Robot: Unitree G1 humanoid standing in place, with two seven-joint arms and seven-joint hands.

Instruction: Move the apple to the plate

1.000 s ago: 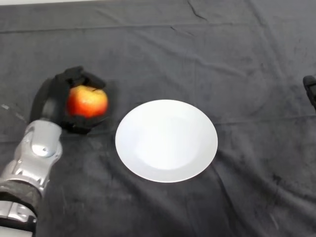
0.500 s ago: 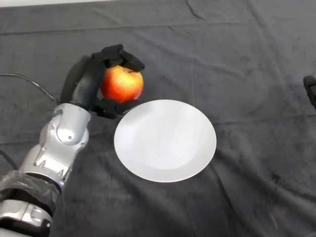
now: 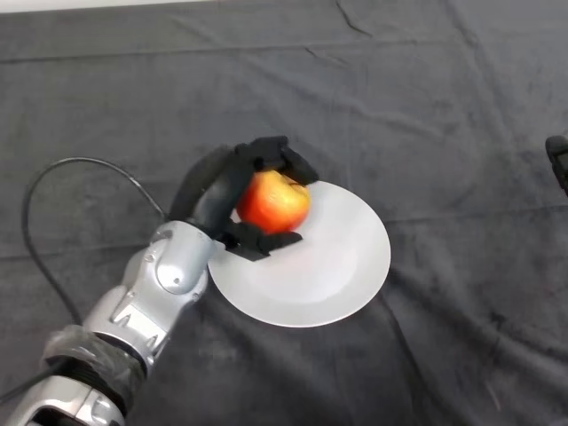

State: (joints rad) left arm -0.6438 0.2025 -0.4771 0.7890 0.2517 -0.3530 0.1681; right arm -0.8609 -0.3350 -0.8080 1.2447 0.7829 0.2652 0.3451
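A red and yellow apple [image 3: 273, 201] is held in my black left hand [image 3: 222, 191], whose fingers and thumb curl round it. The hand holds the apple over the upper left part of a round white plate [image 3: 342, 257], which lies flat on the dark cloth at the middle of the view. I cannot tell whether the apple touches the plate. My silver-grey arm [image 3: 151, 297] reaches in from the lower left and covers the plate's left edge.
The table is covered by a dark creased cloth [image 3: 426, 106]. A small black object [image 3: 559, 160] shows at the right edge of the view.
My left hand has carried the apple to the right, from the cloth left of the plate to over the plate's upper left part. The plate has stayed in place.
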